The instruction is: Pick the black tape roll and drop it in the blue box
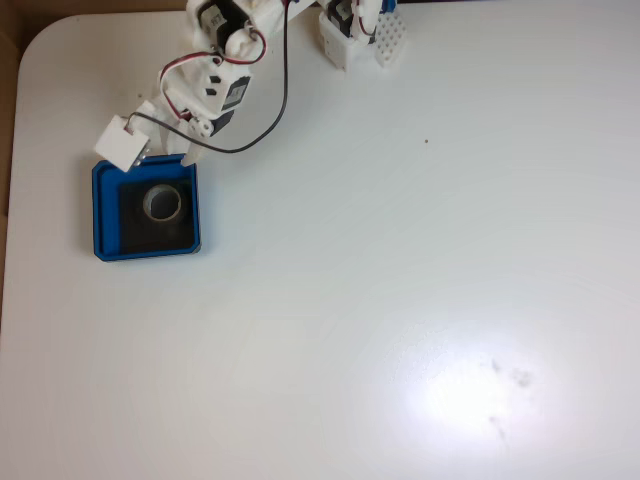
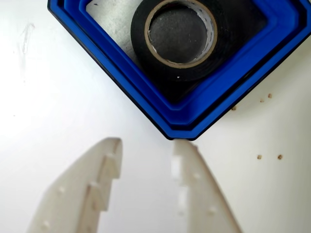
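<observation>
The black tape roll [image 1: 180,205] lies flat on the black floor of the blue box [image 1: 100,215] at the table's left in the fixed view. In the wrist view the roll [image 2: 184,74] sits inside the box, whose near corner [image 2: 180,119] points at me. My gripper [image 2: 148,145] is nearly shut, with nothing between its white fingers [image 2: 82,194]. The fingertips stop just short of that corner, over bare table. In the fixed view the gripper [image 1: 168,158] hovers at the box's far edge.
The arm's base [image 1: 350,30] stands at the table's top edge, and a black cable [image 1: 283,95] loops down from the arm. The table's rounded corner and left edge [image 1: 10,150] lie close to the box. Small crumbs [image 2: 269,157] dot the surface near it.
</observation>
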